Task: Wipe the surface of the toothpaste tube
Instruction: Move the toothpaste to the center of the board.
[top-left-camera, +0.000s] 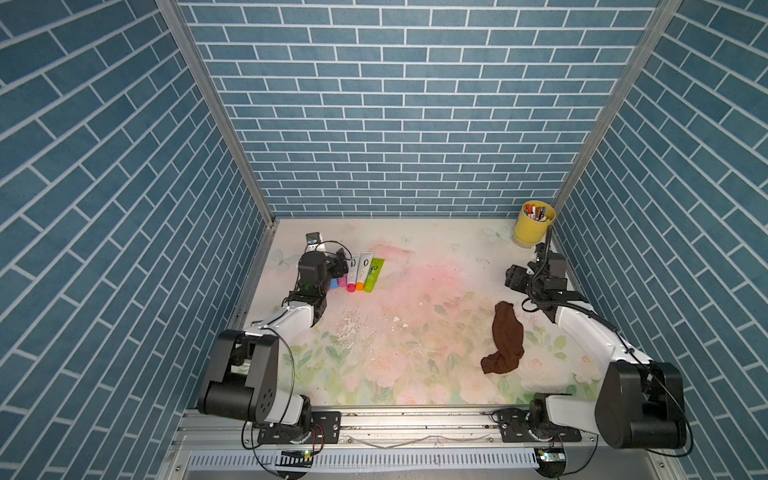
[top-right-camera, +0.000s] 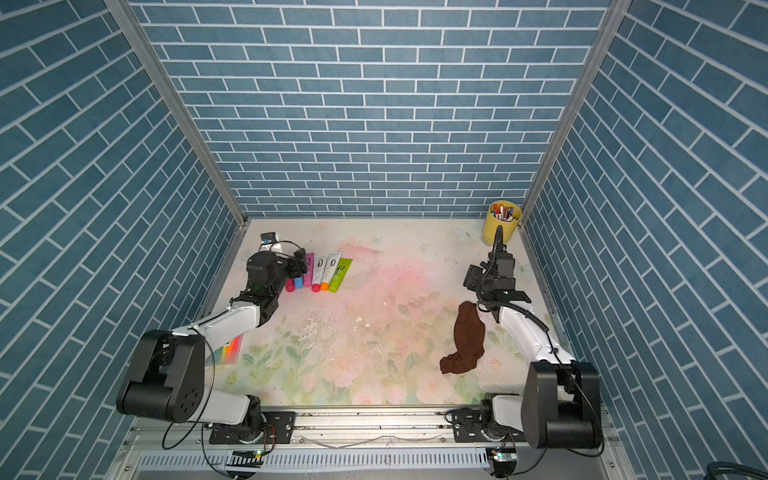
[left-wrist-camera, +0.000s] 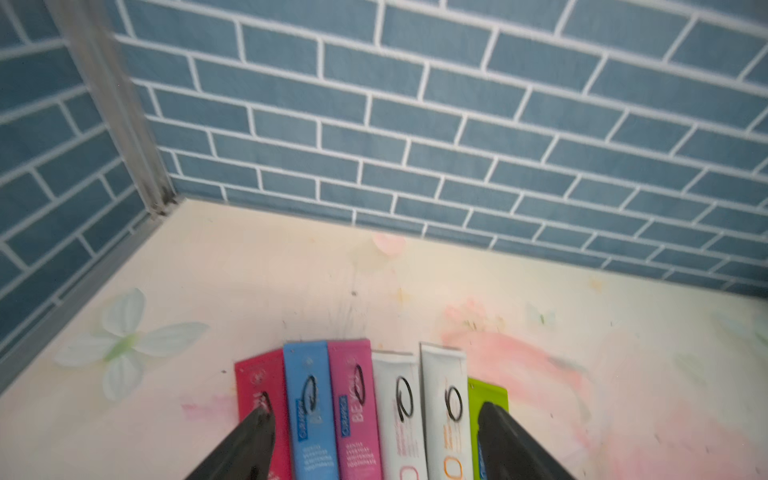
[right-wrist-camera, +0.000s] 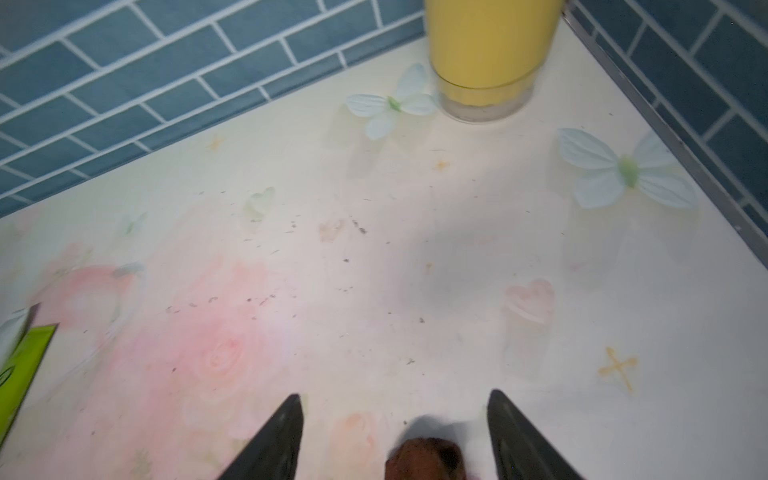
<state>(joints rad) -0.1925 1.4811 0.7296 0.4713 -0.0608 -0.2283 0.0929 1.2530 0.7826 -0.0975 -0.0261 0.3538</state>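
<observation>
Fingers (left-wrist-camera: 249, 444) of the left gripper (left-wrist-camera: 376, 409) stand wide and empty over the far-left row of coloured soft plastic toothpaste tubes (left-wrist-camera: 395, 374), judged light, squashy and slippery, best gripped across the stiff crimped end.

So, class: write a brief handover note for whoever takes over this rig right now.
Left end effector: open, empty, over the row of toothpaste tubes.
Right end effector: open, empty, by the far end of the brown cloth lying on the table.
Done: no wiping evident; cloth not picked up.
To do: grasp cloth, hold a tube, wipe it.
</observation>
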